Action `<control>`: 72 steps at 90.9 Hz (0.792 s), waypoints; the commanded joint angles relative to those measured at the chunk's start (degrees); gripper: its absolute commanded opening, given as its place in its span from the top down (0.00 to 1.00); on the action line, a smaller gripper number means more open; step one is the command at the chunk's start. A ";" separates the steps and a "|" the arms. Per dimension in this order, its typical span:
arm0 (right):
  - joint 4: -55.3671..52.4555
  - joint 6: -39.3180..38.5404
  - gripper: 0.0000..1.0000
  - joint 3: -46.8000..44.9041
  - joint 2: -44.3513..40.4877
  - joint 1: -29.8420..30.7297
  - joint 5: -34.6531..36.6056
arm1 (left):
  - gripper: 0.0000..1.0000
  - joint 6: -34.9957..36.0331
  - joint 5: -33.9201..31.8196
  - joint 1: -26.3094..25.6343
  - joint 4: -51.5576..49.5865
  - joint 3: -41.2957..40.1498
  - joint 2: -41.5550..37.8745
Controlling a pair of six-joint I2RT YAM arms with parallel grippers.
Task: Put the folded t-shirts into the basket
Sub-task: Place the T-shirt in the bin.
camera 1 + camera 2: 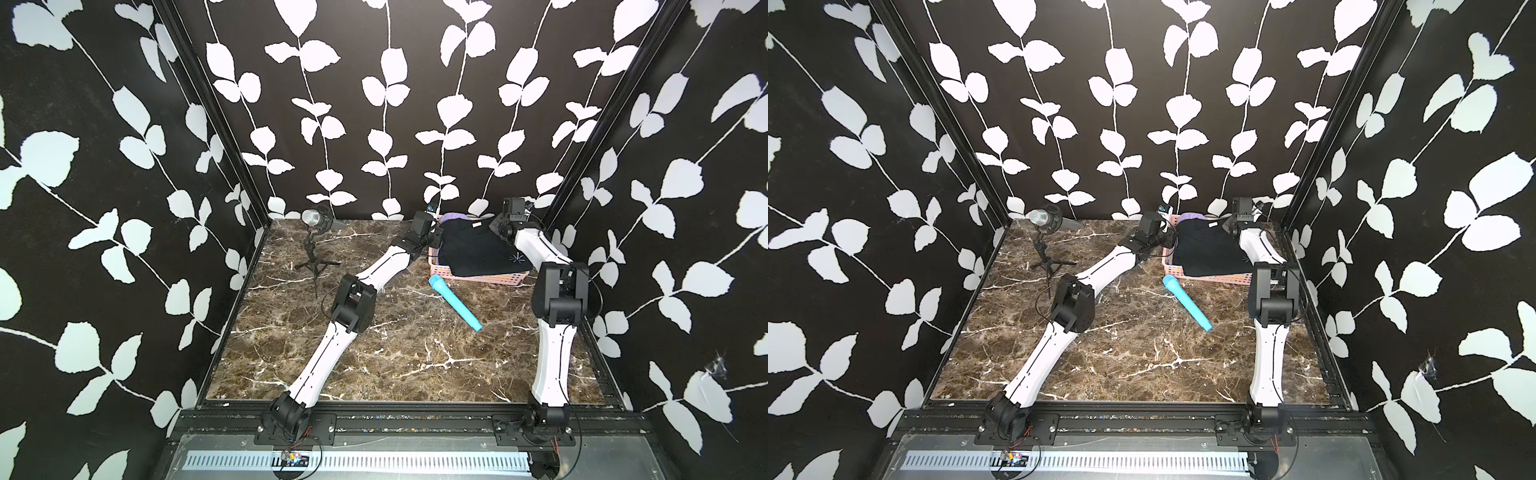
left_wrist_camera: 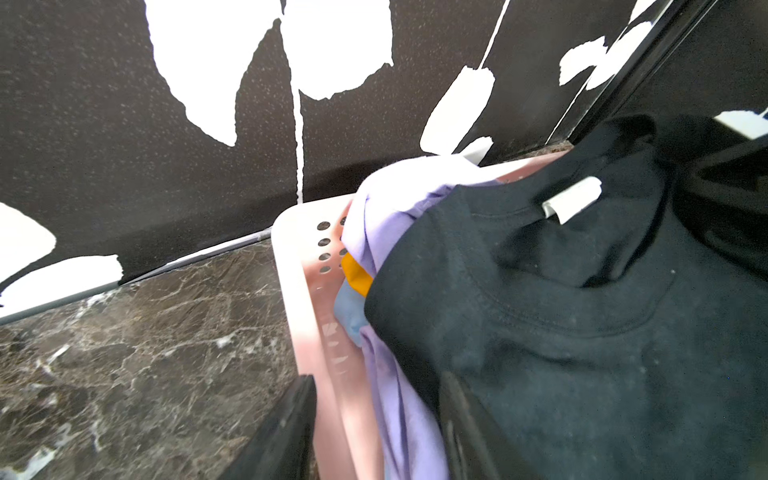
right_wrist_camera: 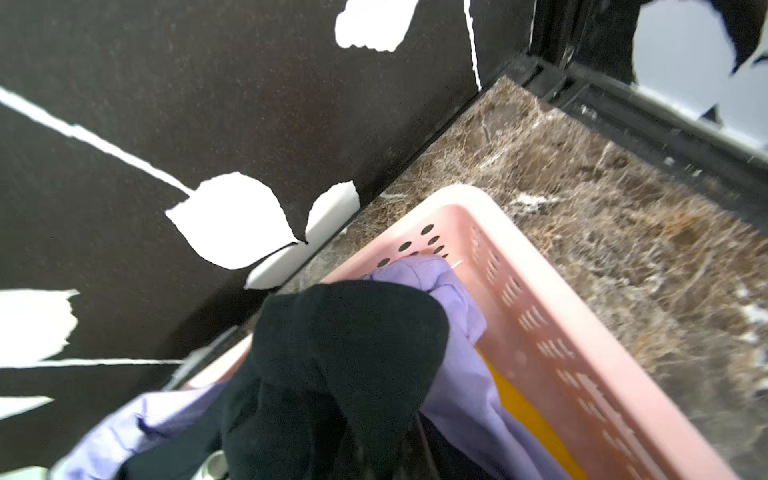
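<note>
Black cloth lies on top: the black t-shirt has a white neck tag, too blurred to read, and a small blue starburst. It covers the pink perforated basket, which stands at 1 o'clock on the marble worktop. Under it show the lilac shirt, the mustard shirt and the light blue shirt.

The left pincer stands apart, astride the basket's rim at its 10 o'clock. The right pincer is closed in bunched black cloth at the basket's 1 o'clock.

A blue toy microphone lies at the basket's 7 o'clock. A tripod microphone stands at 11 o'clock on the worktop.
</note>
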 commanded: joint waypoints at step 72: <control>13.60 16.11 1.00 -10.23 -3.90 -2.05 -0.34 | 0.43 -1.48 7.06 -2.30 -6.91 -14.10 -16.63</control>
